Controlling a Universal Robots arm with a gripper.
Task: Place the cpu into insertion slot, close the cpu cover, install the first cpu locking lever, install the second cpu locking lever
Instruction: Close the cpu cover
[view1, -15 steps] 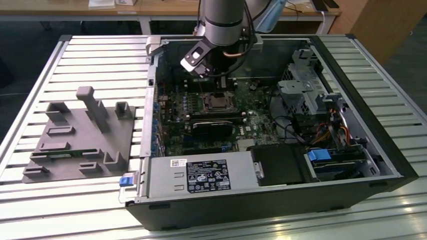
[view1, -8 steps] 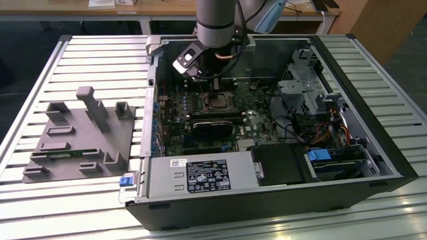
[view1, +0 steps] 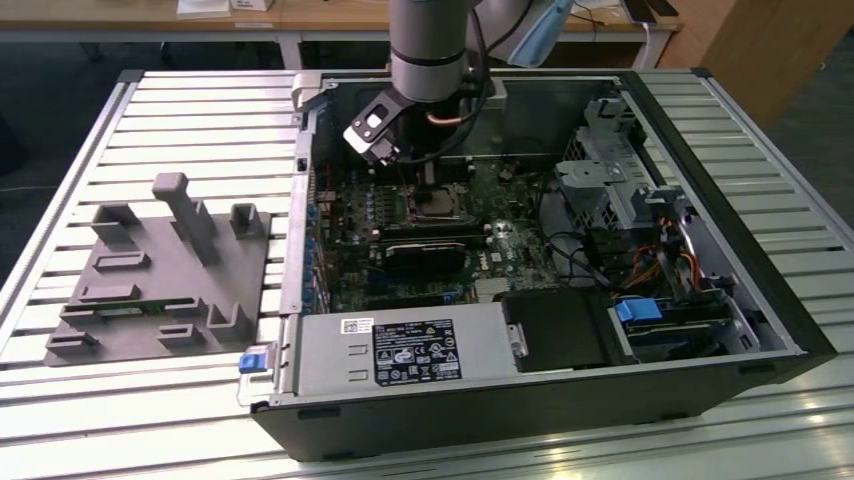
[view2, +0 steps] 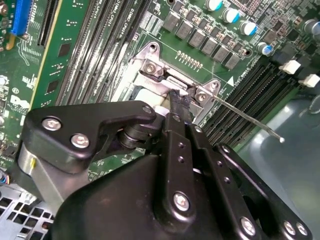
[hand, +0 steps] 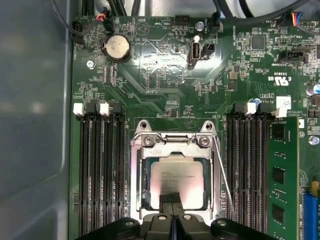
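Note:
The cpu (hand: 177, 172) lies pale and square in the insertion slot (hand: 145, 195), whose black rim shows around it. The grey cpu cover (hand: 170, 144) lies flat over the chip, framing it. My gripper (hand: 172, 197) is shut, with its black fingertips touching the chip's near edge at the cover's cut-out. In the second wrist view the gripper (view2: 177, 97) points at the socket's metal frame (view2: 150, 65). One thin wire locking lever (hand: 223, 175) slants away from the socket's side, its free end (view2: 282, 140) out over the case floor. In the exterior view the gripper (view1: 424, 185) hangs over the socket (view1: 438, 205).
Black memory slots (hand: 100, 170) flank the socket, with a green memory module (hand: 282, 175) on one side. A coin battery (hand: 116, 47) sits beyond. The open case holds a drive cage (view1: 614, 180) and power supply (view1: 400, 350). A grey fixture (view1: 160, 260) lies on the table at the exterior view's left.

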